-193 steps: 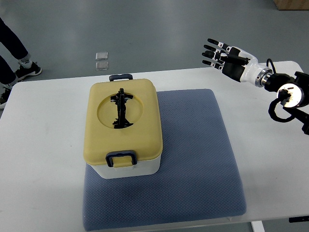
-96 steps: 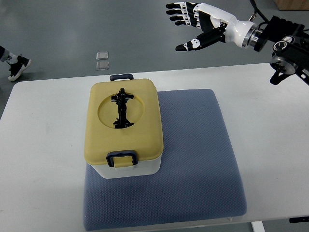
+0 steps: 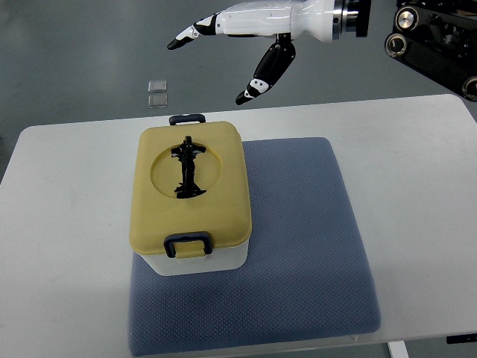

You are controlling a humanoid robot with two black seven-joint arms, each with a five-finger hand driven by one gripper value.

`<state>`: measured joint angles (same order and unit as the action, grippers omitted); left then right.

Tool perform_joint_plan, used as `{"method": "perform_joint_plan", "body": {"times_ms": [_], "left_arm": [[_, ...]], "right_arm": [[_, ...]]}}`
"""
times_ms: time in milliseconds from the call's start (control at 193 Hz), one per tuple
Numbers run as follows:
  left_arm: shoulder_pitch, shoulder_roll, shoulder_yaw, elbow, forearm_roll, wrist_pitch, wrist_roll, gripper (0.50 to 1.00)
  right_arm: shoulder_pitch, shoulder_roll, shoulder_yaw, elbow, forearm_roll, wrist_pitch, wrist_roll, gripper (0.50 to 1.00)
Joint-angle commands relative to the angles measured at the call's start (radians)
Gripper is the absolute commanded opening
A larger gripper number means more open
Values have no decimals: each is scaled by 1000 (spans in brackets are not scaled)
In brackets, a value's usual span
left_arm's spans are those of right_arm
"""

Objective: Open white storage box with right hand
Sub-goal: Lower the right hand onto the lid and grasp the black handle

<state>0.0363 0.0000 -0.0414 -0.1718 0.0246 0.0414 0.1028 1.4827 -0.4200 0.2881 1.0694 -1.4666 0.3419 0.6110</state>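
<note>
Fingers on our right hand are stretched out long and spread, holding nothing, with the thumb hanging down toward the table edge. More on the hand at the end, since we're going near to far.

Closest to us is the front edge of the white table, and on it a blue-grey textured mat that covers most of the middle and runs almost to that edge. The white storage box sits on the left part of the mat, its left side hanging a bit past the mat. Its yellow lid is on and closed. We can see a dark latch at the near end, a black folding handle lying flat in the round recess on top, and a second dark latch at the far end.

Beyond the table, on the grey floor, two small clear squares lie one behind the other.

Farthest back, our right hand hovers above the far edge, up and to the right of the box, touching nothing, its arm coming in from the top right corner.
</note>
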Motion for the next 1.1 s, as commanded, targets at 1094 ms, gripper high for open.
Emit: {"method": "perform_joint_plan", "body": {"times_ms": [1094], "left_arm": [[0, 0, 0, 0, 0, 0, 0, 1000]], "right_arm": [[145, 259, -343, -26, -238, -150, 0, 930]]}}
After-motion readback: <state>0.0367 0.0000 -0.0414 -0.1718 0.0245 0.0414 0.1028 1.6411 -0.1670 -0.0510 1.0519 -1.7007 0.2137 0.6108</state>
